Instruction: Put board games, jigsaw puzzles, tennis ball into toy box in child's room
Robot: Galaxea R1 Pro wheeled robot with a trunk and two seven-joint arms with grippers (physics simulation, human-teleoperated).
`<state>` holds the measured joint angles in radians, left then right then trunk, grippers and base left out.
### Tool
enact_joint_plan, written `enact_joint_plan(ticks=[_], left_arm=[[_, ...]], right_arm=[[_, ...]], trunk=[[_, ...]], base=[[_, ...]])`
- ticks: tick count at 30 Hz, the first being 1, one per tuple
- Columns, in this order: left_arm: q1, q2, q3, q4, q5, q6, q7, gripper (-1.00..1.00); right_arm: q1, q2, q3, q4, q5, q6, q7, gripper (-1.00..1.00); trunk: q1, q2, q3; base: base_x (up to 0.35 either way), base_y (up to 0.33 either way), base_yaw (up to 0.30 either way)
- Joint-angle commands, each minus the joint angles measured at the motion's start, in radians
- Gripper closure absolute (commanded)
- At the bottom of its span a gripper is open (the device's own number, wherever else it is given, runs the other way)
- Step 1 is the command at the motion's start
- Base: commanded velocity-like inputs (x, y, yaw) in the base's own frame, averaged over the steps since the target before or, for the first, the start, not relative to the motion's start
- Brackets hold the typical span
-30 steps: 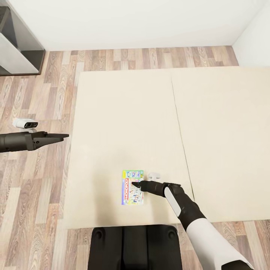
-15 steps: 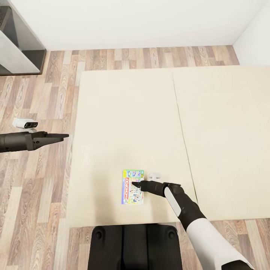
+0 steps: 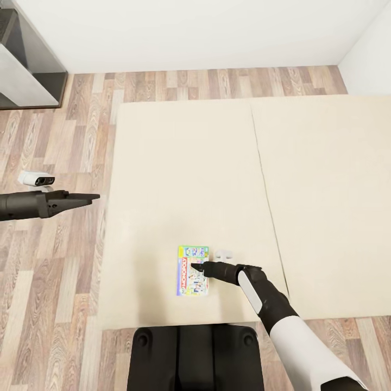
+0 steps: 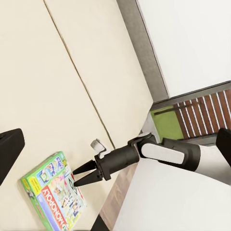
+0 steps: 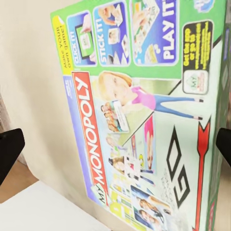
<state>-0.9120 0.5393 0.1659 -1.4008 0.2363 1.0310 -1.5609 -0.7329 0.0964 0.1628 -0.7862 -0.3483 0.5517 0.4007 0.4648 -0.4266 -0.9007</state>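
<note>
We hold the right gripper (image 3: 196,266) part-open, empty, tips just over the Monopoly box (image 3: 192,270) lying flat on the bed (image 3: 217,163) right below it, lined up to pinch; left gripper (image 3: 91,197) is open, parked off to the side w/ nothing in it.

Monopoly box (image 5: 144,110): my right wrist view cuts off its far edge and corner.
Right gripper (image 3: 196,266): from the head I can't tell whether the fingertips touch the Monopoly box.
Bed (image 3: 326,217): runs off frame beyond the Monopoly box.

Black tapering fingers (image 3: 202,266), white forearm shell (image 3: 304,347) (black wrist), dark base (image 3: 195,358).
</note>
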Motion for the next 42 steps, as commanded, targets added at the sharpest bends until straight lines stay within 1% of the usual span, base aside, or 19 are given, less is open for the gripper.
enact_joint_plan(ticks=[1, 20, 42], left_arm=[[0.0, 0.001, 0.0, 0.0, 0.0, 0.011, -0.004, -1.0], [-0.001, 0.001, 0.0, 0.0, 0.0, 0.011, -0.004, -1.0], [-0.001, 0.001, 0.0, 0.0, 0.0, 0.011, -0.004, -1.0]], right_arm=[[0.0, 0.0, 0.0, -0.001, -0.004, 0.006, 0.0, -1.0], [0.0, 0.0, 0.0, -0.001, -0.004, 0.005, 0.0, -1.0], [-0.001, 0.0, 0.0, -0.001, -0.004, 0.005, 0.001, -1.0]], trunk=[[0.001, -0.001, -0.001], [0.001, -0.001, -0.001], [0.001, -0.001, -0.001]], base=[[0.0, 0.128, 0.0], [0.0, 0.051, 0.0], [0.0, 0.002, 0.0]])
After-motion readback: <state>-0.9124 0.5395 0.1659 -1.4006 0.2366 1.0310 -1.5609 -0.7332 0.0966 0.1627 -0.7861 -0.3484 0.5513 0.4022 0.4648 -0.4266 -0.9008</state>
